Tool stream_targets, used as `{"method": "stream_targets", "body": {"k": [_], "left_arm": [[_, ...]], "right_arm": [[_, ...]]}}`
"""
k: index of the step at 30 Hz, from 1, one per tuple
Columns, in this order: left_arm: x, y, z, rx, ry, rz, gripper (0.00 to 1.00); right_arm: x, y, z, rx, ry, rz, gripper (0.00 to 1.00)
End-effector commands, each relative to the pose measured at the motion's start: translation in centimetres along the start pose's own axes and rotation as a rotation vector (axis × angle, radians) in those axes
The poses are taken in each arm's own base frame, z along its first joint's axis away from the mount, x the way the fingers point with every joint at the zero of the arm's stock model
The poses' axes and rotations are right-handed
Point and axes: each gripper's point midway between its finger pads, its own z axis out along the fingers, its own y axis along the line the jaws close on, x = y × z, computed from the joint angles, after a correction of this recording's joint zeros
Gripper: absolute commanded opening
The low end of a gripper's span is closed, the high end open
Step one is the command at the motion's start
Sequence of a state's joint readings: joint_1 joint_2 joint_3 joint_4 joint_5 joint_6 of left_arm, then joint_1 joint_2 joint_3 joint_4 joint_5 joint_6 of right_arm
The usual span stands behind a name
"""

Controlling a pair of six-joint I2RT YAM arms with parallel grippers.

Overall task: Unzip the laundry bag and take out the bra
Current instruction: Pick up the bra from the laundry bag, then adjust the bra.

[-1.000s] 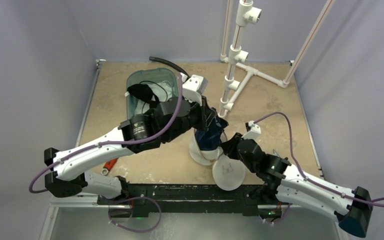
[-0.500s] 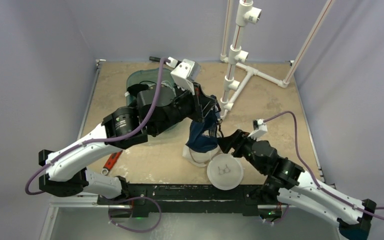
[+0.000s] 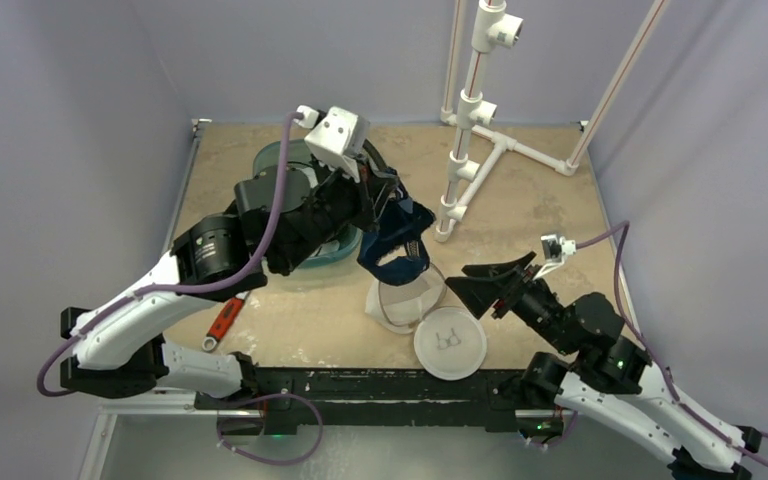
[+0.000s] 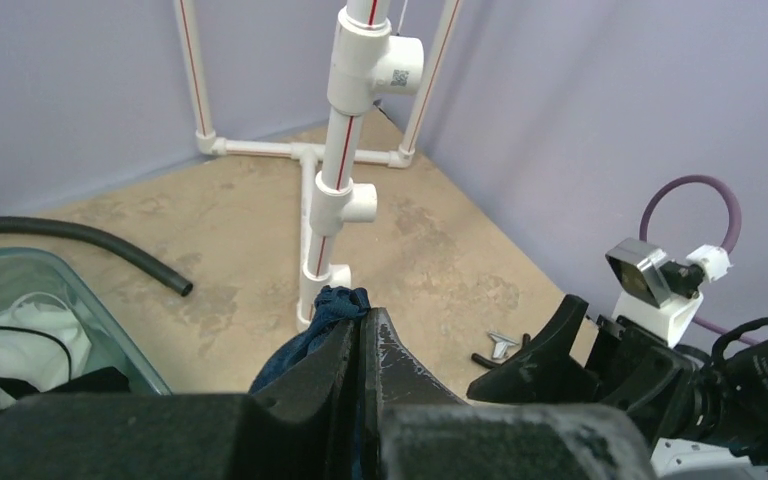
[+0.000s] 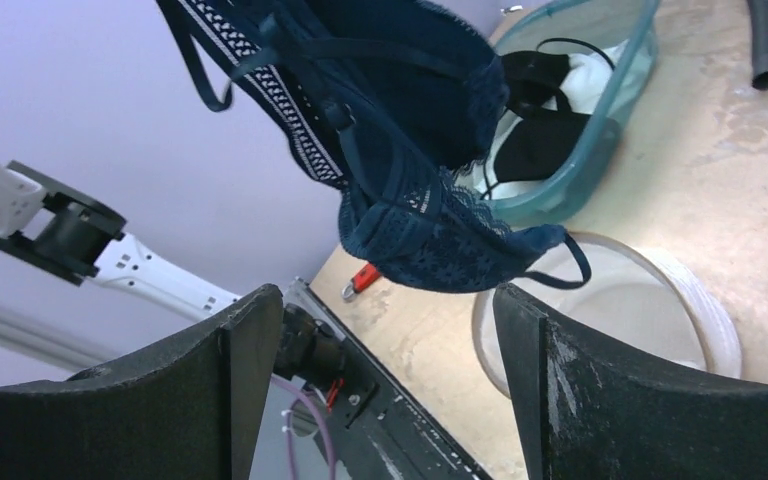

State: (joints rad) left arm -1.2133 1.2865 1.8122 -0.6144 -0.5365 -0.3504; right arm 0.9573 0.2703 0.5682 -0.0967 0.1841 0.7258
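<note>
My left gripper (image 3: 388, 205) is shut on a dark navy lace bra (image 3: 392, 245) and holds it hanging in the air, clear of the bag; the pinched fabric (image 4: 338, 303) shows at its fingertips (image 4: 362, 318). The bra (image 5: 410, 150) also hangs in the right wrist view. The white mesh laundry bag (image 3: 400, 303) stands open below it, its inside (image 5: 610, 310) showing. Its round flat top (image 3: 450, 347) with the small bra outline lies beside it towards the front. My right gripper (image 3: 480, 285) is open and empty, just right of the bag (image 5: 388, 330).
A teal plastic tub (image 3: 300, 215) with black and white garments sits behind my left arm, also in the right wrist view (image 5: 570, 120). A white PVC pipe stand (image 3: 460, 170) rises at the back. A black hose (image 4: 90, 245), a red-handled tool (image 3: 222, 320) and a small metal piece (image 4: 505, 345) lie on the table.
My left gripper has lifted the bra up and to the left, out of the bag. My right gripper has let go of the bag, risen and opened.
</note>
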Motion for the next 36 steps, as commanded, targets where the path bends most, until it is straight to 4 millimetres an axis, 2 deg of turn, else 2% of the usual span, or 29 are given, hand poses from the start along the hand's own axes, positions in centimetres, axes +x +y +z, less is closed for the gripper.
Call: {"method": "stream_targets", "body": {"k": [1,5,7,11,13,15,17,20,22,24,26,29,36], "left_arm": [[-2.6,0.5,-2.2,0.057,-0.095,0.087,0.00],[-1.4,0.8,-3.0,0.090,-0.077,0.135,0.00],[-0.9,0.7,-3.6,0.123,-0.076,0.144,0.00],[-1.7,-0.9,-5.6,0.266,-0.122,0.129,0.00],[-2.3,-0.7,-6.7,0.284,-0.145,0.118,0.00],[-1.6,0.4,-7.3,0.259,-0.153,0.089,0.00],[0.1,1.9,-7.7,0.220,-0.151,0.051,0.00],[4.2,4.5,-8.0,0.136,-0.102,-0.010,0.00],[6.7,5.5,-8.3,0.124,-0.085,-0.044,0.00],[8.4,5.5,-8.2,0.138,-0.072,-0.067,0.00],[8.9,5.3,-8.0,0.147,-0.068,-0.075,0.00],[8.5,5.1,-7.8,0.145,-0.071,-0.066,0.00],[6.4,3.9,-7.1,0.161,-0.083,-0.052,0.00]], "right_arm": [[-1.9,4.0,0.5,-0.132,0.000,-0.034,0.79],[-2.8,5.2,2.6,-0.141,-0.011,-0.062,0.77],[-2.5,5.6,3.1,-0.161,0.007,-0.062,0.76],[-2.8,5.9,3.7,-0.180,-0.024,-0.069,0.76],[-2.1,5.6,4.2,-0.172,0.000,-0.070,0.75],[-1.1,5.0,4.7,-0.163,0.029,-0.070,0.75],[0.2,4.0,5.0,-0.139,0.057,-0.070,0.74],[2.0,1.8,5.1,-0.076,0.088,-0.051,0.74],[3.5,0.3,5.1,-0.033,0.120,-0.041,0.73],[4.8,0.0,5.3,-0.044,0.159,-0.036,0.72],[5.4,0.7,5.8,-0.095,0.177,-0.037,0.71],[6.4,3.2,5.9,-0.239,0.218,-0.019,0.69],[6.0,6.9,7.5,-0.335,0.230,-0.086,0.70]]}}
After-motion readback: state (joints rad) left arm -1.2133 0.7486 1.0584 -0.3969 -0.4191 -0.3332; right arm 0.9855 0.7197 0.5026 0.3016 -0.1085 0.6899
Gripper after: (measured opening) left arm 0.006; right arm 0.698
